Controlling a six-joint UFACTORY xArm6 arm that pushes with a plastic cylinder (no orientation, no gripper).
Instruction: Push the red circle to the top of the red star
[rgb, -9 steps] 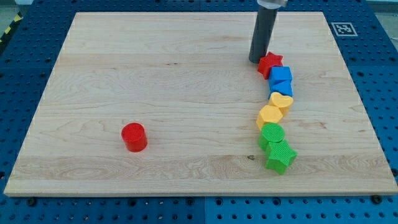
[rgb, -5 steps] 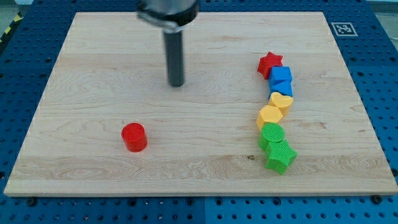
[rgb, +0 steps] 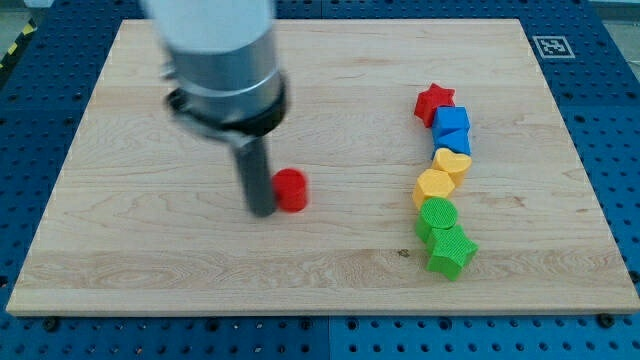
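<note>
One red circle (rgb: 291, 189), one red star (rgb: 434, 102)

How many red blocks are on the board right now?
2. The red circle sits left of centre, touching my tip on its right side. The red star tops the column at the view's right. None looks hidden.

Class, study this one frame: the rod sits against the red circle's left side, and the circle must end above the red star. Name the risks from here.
1. My tip touches the red circle at its lower left; an off-centre push may let the round block slip aside.
2. The red star touches the blue block that heads the column; a circle arriving too low could knock them out of place.
</note>
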